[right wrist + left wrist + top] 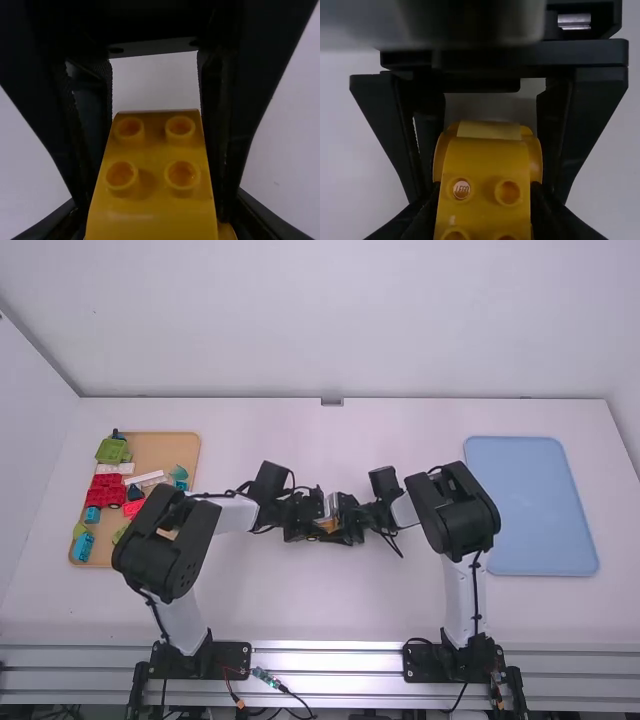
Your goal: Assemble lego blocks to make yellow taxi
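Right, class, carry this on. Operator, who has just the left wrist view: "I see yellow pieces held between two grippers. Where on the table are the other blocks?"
Observer: They lie on a tan tray, on the left side.

Operator: Is anything red among them?

Observer: Yes, a red piece near the tray's left edge.

Operator: And what lies on the table's right side?

Observer: A blue tray, beyond the right arm.
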Robot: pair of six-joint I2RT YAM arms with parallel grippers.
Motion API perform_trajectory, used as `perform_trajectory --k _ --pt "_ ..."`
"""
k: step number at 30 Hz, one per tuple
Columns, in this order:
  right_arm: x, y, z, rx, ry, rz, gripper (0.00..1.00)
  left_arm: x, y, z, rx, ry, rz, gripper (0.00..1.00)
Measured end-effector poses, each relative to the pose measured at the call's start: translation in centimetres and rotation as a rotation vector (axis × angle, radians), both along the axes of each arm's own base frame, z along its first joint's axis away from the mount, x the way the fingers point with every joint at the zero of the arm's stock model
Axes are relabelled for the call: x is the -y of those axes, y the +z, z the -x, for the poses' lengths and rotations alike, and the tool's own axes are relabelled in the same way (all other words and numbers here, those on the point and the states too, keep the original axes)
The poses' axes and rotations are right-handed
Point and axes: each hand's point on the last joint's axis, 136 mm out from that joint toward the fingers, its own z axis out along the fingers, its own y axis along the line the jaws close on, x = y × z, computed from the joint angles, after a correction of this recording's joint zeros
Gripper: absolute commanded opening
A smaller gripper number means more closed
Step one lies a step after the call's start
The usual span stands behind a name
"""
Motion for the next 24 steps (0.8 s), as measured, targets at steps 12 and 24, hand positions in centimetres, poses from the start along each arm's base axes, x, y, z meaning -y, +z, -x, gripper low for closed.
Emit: perform_trajectory --k 12,24 --pt "0.0 0.0 0.0 0.0 0.001 0.002 0.52 -0.1 0.0 0.2 -0.009 0.0 -0.003 0.42" --pt "-0.2 0.0 0.1 -0.001 0.005 0.003 0.51 -0.5 1.6 0.0 0.013 0.016 -0.011 0.52"
